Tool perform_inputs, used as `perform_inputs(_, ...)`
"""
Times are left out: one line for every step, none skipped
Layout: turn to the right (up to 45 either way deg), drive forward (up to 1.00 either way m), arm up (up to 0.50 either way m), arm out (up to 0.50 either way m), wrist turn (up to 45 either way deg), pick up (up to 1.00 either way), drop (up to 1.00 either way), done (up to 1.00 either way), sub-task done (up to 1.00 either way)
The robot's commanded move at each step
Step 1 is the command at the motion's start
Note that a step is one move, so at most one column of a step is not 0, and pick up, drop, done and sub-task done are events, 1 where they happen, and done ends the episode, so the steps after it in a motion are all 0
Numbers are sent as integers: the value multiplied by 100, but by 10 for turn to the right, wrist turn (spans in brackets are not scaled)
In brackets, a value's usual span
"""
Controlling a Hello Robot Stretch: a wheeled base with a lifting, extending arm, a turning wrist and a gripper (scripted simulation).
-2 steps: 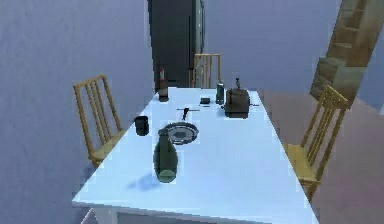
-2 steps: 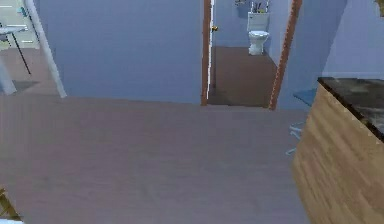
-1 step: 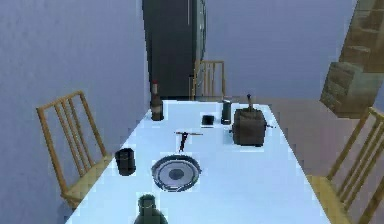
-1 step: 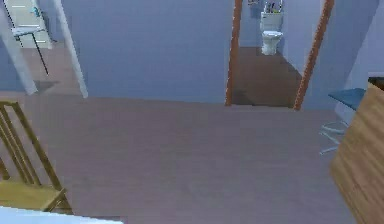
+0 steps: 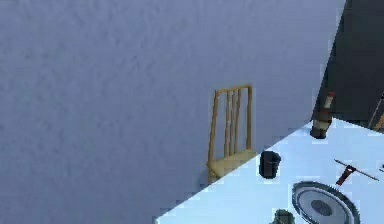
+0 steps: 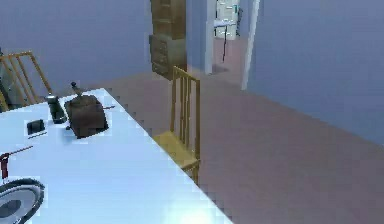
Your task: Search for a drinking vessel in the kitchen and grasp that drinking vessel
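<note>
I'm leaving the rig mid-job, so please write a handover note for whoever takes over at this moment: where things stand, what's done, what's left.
Things: a small dark cup, the likely drinking vessel, stands on the white table near its edge, close to the wooden chair. A dark bottle stands farther back.
Done: a candidate is in sight.
Left: bring the arm side round to the cup, reach out and grasp it.

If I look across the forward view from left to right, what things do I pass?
wooden chair → dark cup → dark bottle → thin utensil
</note>
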Motion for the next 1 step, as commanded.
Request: perform_inputs(-450,0,0,0,0,0,0,0,0)
